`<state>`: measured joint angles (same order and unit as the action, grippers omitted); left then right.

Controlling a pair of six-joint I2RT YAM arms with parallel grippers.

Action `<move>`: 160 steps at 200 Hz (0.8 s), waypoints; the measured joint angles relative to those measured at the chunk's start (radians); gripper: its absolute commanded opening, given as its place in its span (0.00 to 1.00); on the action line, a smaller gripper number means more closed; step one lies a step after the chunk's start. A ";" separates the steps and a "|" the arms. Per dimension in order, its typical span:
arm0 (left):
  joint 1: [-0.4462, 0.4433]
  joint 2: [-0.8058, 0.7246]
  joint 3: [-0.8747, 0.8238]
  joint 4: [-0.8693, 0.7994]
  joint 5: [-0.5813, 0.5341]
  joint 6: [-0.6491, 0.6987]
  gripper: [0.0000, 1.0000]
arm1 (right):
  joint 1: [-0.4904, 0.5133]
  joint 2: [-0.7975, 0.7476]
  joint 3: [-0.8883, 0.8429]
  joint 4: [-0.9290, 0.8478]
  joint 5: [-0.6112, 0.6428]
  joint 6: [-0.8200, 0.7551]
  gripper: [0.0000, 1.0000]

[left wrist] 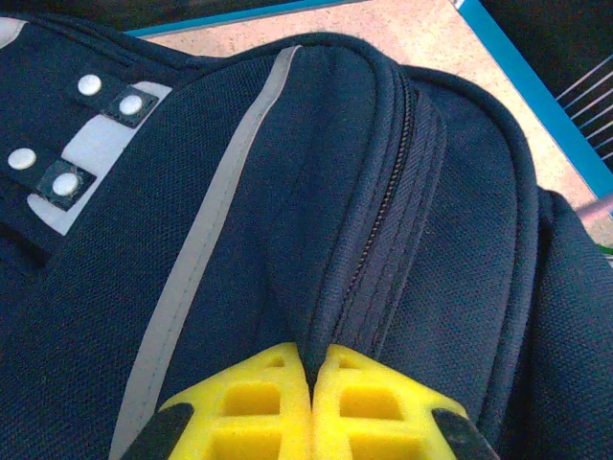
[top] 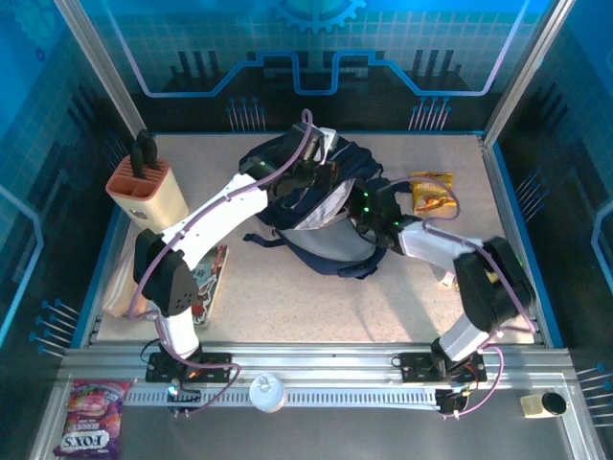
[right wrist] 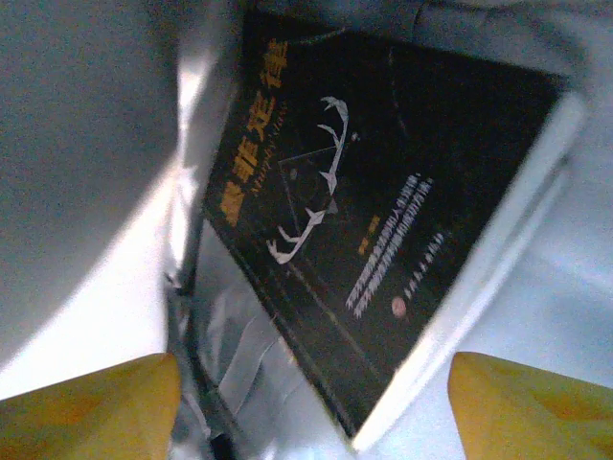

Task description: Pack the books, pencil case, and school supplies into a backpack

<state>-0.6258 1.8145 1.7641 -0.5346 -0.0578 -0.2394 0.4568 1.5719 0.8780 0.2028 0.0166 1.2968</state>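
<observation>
Left gripper (left wrist: 311, 372) is pinched tight on a fold of the navy backpack (left wrist: 239, 240) right by its zipper (left wrist: 378, 230), in the middle of the table (top: 402, 297). Right gripper (right wrist: 311, 412) is down in the opening, fingers spread wide, gripping nothing. The black book with the antlered skull (right wrist: 383, 211) lies inside against the pale lining (right wrist: 96, 144).

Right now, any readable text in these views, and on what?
"FOX'S": pink bag, near-left corner.
"墨菲定律", roughly: orange title on black book inside backpack.
Book's small white print: too blurred.
Yellow snack bag: print too small.
</observation>
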 measured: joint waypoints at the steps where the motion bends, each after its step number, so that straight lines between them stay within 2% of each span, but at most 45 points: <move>1: 0.000 0.000 0.000 0.000 0.000 0.000 0.00 | -0.001 -0.013 -0.007 -0.004 0.001 0.001 0.78; 34: 0.004 0.000 -0.018 0.011 0.025 -0.009 0.00 | -0.027 -0.254 -0.119 -0.119 0.032 -0.034 0.81; 54: 0.005 0.000 -0.055 0.033 0.056 -0.015 0.07 | -0.057 -0.382 -0.163 -0.217 0.061 -0.052 0.81; 89: 0.007 0.000 -0.130 0.058 0.134 -0.029 0.25 | -0.106 -0.522 -0.159 -0.390 0.122 -0.120 0.84; 101: 0.009 -0.006 -0.156 0.069 0.155 -0.039 0.34 | -0.107 -0.539 -0.136 -0.440 0.143 -0.159 0.85; 113: 0.015 -0.021 -0.185 0.079 0.172 -0.056 0.45 | -0.107 -0.541 -0.104 -0.474 0.159 -0.204 0.86; 133: 0.031 -0.059 -0.244 0.093 0.183 -0.089 0.57 | -0.108 -0.527 -0.039 -0.509 0.167 -0.282 0.87; 160: 0.094 -0.148 -0.373 0.117 0.185 -0.164 0.79 | -0.108 -0.468 0.055 -0.527 0.160 -0.377 0.90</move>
<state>-0.5316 1.6669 1.3911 -0.4175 0.1268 -0.4038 0.3492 1.1034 0.9329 -0.3241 0.1764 0.9199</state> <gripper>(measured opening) 0.701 0.890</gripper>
